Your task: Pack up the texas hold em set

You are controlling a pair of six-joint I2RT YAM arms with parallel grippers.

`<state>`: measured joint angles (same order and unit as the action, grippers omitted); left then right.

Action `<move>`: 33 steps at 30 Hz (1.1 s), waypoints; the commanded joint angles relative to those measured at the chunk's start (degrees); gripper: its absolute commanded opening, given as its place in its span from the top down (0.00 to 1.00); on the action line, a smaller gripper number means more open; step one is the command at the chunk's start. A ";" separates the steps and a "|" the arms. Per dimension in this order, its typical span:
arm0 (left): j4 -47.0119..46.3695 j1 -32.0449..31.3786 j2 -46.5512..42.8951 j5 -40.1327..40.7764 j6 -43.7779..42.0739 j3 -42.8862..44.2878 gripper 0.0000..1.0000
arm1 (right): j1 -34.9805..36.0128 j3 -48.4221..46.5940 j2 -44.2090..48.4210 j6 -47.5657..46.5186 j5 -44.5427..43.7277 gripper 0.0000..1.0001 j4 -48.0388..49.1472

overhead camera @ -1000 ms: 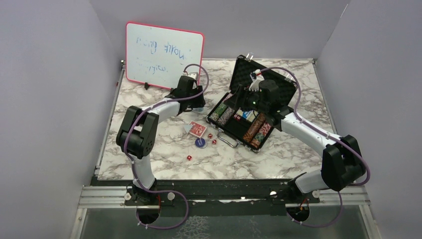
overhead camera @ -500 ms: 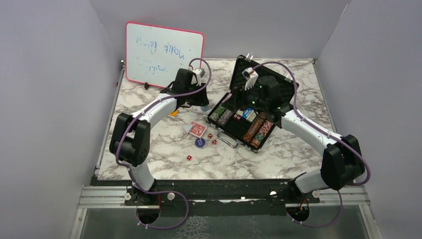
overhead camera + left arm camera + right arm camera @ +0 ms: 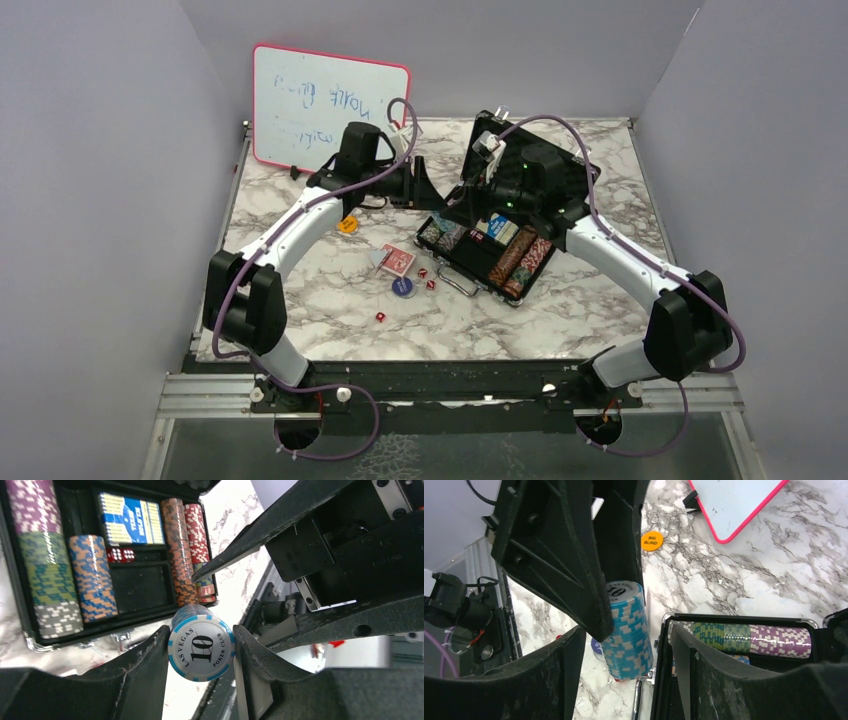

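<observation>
My left gripper point(image 3: 201, 631) is shut on a stack of light-blue poker chips point(image 3: 201, 649), held in the air beside the left end of the open black case point(image 3: 468, 270). The right gripper point(image 3: 626, 630) faces it, open, and the blue stack point(image 3: 626, 630) hangs between its fingers without touching them. Inside the case point(image 3: 140, 587) lie striped chip stacks point(image 3: 92, 575), a blue card box point(image 3: 131, 519) and red dice point(image 3: 120, 555). On the marble lie red-backed cards point(image 3: 397, 260), a blue button point(image 3: 403, 286), an orange button point(image 3: 652, 540) and loose red dice point(image 3: 380, 317).
A pink-framed whiteboard point(image 3: 328, 110) stands at the back left, close behind the left arm. The case lid point(image 3: 575, 165) stands up behind the right wrist. Grey walls close in the table on the left, the right and the back.
The left gripper has risen and swung right from the table toward the case, carrying the blue stack. The right gripper has lifted and moved left to meet it.
</observation>
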<state>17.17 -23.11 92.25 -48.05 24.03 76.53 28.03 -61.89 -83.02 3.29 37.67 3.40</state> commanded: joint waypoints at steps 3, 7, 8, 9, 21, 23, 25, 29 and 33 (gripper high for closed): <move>-9.12 -0.01 -1.96 -8.57 13.12 -4.19 0.78 | 0.08 0.47 0.97 -4.56 4.36 0.37 -2.65; -10.59 0.00 -2.50 -8.90 15.64 -5.16 0.78 | 0.04 0.56 0.52 -3.99 7.49 0.38 -5.45; -11.05 -0.01 -2.55 -9.01 16.40 -5.44 0.78 | 0.09 0.92 0.70 -3.56 8.10 0.38 -5.53; -11.51 -0.02 -2.55 -9.06 17.00 -5.72 0.78 | 0.09 1.49 0.95 -3.06 8.62 0.38 -5.21; -16.21 0.01 -2.75 -10.52 21.12 -7.89 0.75 | 0.03 1.96 -0.31 0.31 10.16 0.63 -4.72; -16.23 0.04 -2.83 -10.42 21.42 -8.00 0.70 | 0.07 1.95 -0.47 1.03 9.86 0.73 -4.18; -16.33 0.08 -2.86 -10.13 21.77 -8.07 0.59 | 0.09 1.80 -0.69 1.76 9.47 0.79 -3.86; -16.94 1.30 -2.44 -7.64 22.64 -8.71 0.32 | 0.04 2.05 -0.78 3.39 8.37 0.82 -3.26; -14.70 5.00 -1.92 -2.24 22.06 -8.62 0.17 | 0.09 3.40 -0.26 6.91 4.36 0.85 -1.49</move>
<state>3.29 -21.85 91.98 -55.11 45.67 67.88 27.86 -58.96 -83.79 5.98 45.32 -1.08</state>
